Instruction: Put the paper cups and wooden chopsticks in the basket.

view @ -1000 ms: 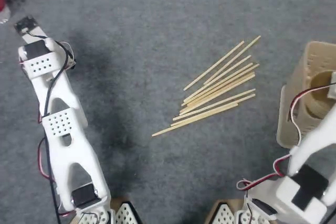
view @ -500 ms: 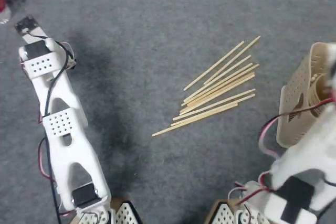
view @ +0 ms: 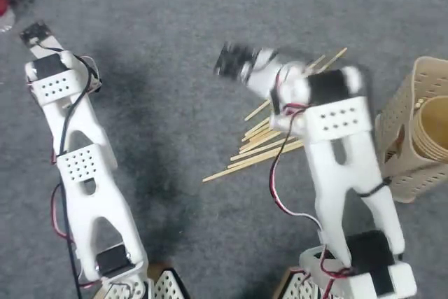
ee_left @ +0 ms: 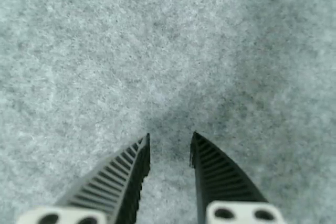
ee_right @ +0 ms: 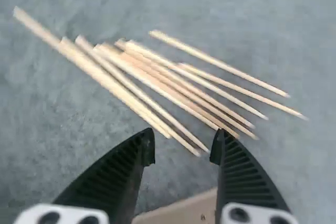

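High view: the right claw [view: 229,61] has swung away from the slatted beige basket [view: 400,146], which has the cups [view: 432,127] nested inside. It now hangs over the chopsticks [view: 262,150] on the carpet [view: 175,47], so I reckon sticks are next.

Left wrist: the left claw [ee_left: 169,138] is narrowly parted and empty, over grey fuzz.

Right wrist: ribbed jaws are moderately open with nothing held, above thin pale sticks in a loose fan.

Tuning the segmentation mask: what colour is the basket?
Basket: pale beige, best in high view.

Roughly ten thin pale wooden chopsticks [ee_right: 157,80], overlapped, so no exact tally. One beige slatted plastic basket [view: 399,124]. One stack of tan paper cups [view: 428,127], number untellable.
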`<action>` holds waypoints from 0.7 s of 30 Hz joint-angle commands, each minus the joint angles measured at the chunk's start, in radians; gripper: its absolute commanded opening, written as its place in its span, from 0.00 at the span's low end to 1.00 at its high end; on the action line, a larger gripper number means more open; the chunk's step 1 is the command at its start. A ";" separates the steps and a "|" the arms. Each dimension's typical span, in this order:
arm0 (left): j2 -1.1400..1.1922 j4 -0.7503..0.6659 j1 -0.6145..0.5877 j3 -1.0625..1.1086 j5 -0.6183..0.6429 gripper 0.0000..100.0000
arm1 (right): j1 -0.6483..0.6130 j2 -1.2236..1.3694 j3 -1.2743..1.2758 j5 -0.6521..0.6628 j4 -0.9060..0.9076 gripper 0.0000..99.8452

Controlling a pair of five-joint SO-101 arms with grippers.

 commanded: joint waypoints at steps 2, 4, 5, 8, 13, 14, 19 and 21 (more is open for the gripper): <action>-0.020 0.023 0.006 -0.033 0.003 0.12 | 0.041 -0.008 0.331 0.054 -0.337 0.18; -0.020 0.023 0.006 -0.033 0.003 0.12 | 0.064 0.033 0.359 0.054 -0.378 0.18; -0.020 0.023 0.006 -0.033 0.003 0.12 | 0.067 0.067 0.353 0.054 -0.371 0.18; -0.020 0.023 0.006 -0.033 0.003 0.12 | 0.065 0.196 0.310 0.084 -0.334 0.18; -0.020 0.023 0.006 -0.033 0.003 0.12 | 0.070 0.397 0.180 0.109 -0.274 0.18; -0.020 0.023 0.006 -0.033 0.003 0.12 | 0.070 0.421 0.150 0.110 -0.248 0.18; -0.020 0.023 0.006 -0.035 0.003 0.12 | 0.068 0.483 0.078 0.155 -0.199 0.18; -0.020 0.023 0.006 -0.035 0.003 0.12 | 0.070 0.492 0.077 0.175 -0.213 0.18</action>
